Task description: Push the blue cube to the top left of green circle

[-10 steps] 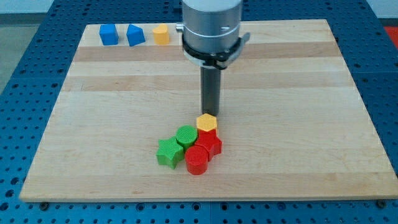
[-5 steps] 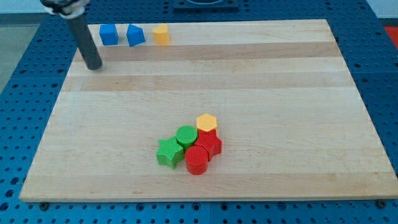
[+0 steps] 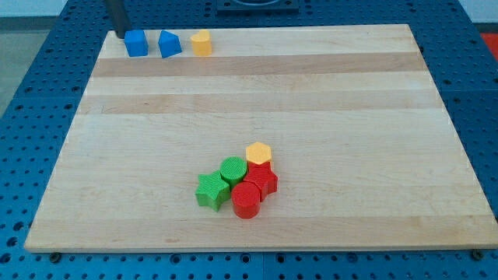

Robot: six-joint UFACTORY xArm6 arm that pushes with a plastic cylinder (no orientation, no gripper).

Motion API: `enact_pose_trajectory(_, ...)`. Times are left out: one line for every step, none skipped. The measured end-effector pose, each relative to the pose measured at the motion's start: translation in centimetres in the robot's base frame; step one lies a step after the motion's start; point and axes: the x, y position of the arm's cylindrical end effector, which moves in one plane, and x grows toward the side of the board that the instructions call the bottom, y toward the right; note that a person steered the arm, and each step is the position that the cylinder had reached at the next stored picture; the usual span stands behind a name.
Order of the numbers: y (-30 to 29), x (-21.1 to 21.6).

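The blue cube (image 3: 136,43) sits at the board's top left edge. My tip (image 3: 120,34) is just to its upper left, close to its corner, with the dark rod rising out of the view's top. The green circle (image 3: 233,169) lies low in the middle of the board, in a tight cluster of blocks, far from the blue cube and my tip.
A second blue block (image 3: 169,43) and a yellow block (image 3: 201,43) stand right of the blue cube. Around the green circle are a yellow hexagon (image 3: 259,152), a green star (image 3: 211,190), a red block (image 3: 263,180) and a red cylinder (image 3: 247,200). The wooden board (image 3: 350,117) lies on a blue pegboard.
My tip moved from beside the yellow hexagon to the board's left edge, then up to the top left corner by the blue cube. No block has moved.
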Motion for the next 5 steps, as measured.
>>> enact_pose_trajectory(1.3,0.0)
enact_pose_trajectory(1.3,0.7)
enact_pose_trajectory(1.3,2.7)
enact_pose_trajectory(1.3,4.8)
enact_pose_trajectory(-0.6,5.6)
